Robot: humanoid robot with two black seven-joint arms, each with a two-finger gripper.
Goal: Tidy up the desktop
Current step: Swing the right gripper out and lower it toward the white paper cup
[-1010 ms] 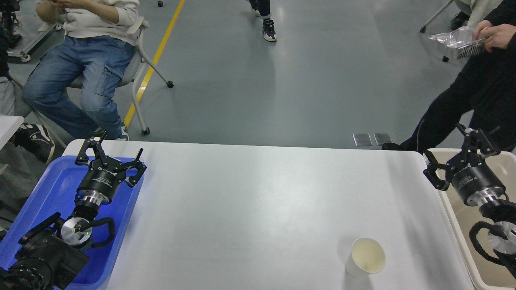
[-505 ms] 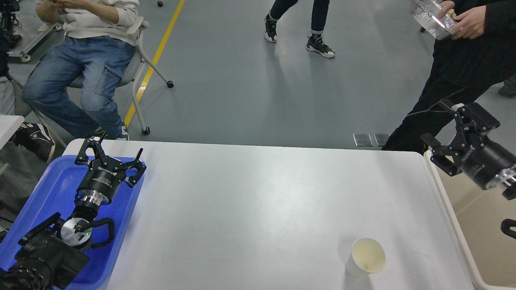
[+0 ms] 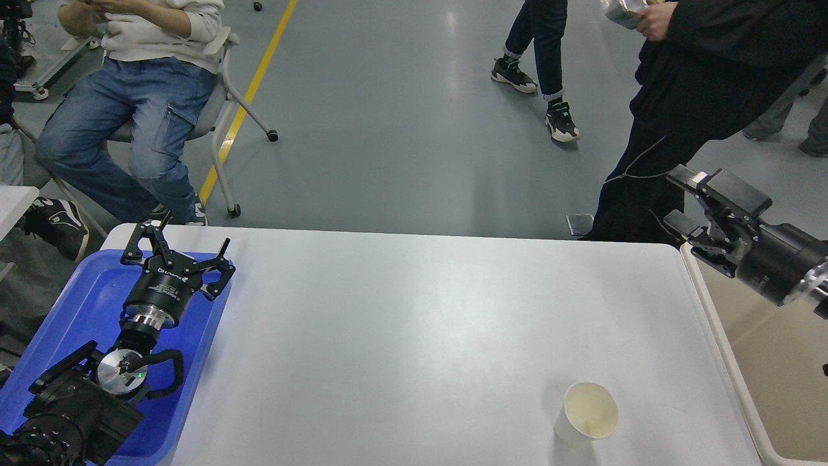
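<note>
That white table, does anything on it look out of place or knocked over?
Only a paper cup is left on the desktop, near its front right. It stands upright and looks empty, with nothing spilled. The blue tray and beige bin flank the table. Otherwise nothing stands out.

The desktop [image 3: 401, 323] was a wide white rectangle with rounded corners, smooth and faintly glossy, with soft glare across its middle; it lay flat and filled most of the lower view; a blue tray [image 3: 71, 304] sat at its left edge and a beige bin [image 3: 763, 349] just beside its right edge; one white paper cup [image 3: 587, 413] stood upright and open-mouthed near its front right corner.
</note>
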